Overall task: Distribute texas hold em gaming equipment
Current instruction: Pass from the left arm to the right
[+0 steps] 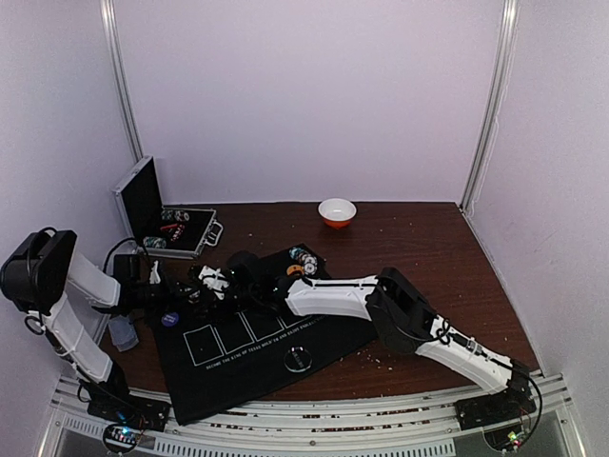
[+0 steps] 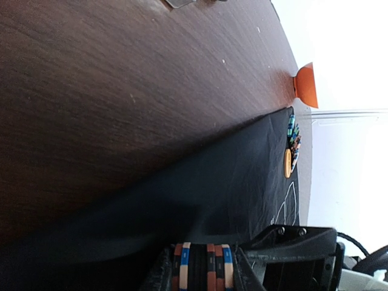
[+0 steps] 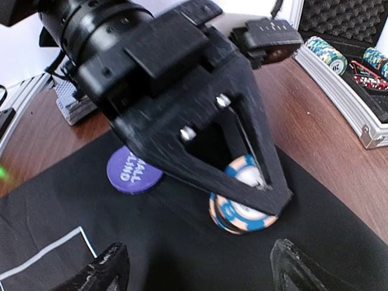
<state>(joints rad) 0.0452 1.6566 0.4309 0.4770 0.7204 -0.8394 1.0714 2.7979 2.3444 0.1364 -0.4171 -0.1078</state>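
Poker chips [image 3: 242,209], stacked on the black mat [image 3: 151,242], sit clamped in the left gripper [image 2: 202,276]; the right gripper [image 3: 197,273] gapes empty.

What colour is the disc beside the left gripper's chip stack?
Purple disc, white lettering; right wrist view shows it best.

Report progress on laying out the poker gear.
Done: mat spread, several chip stacks with orange disc at its far edge, purple disc down. In hand: left gripper holds another stack on the mat. Left: chips in the case.
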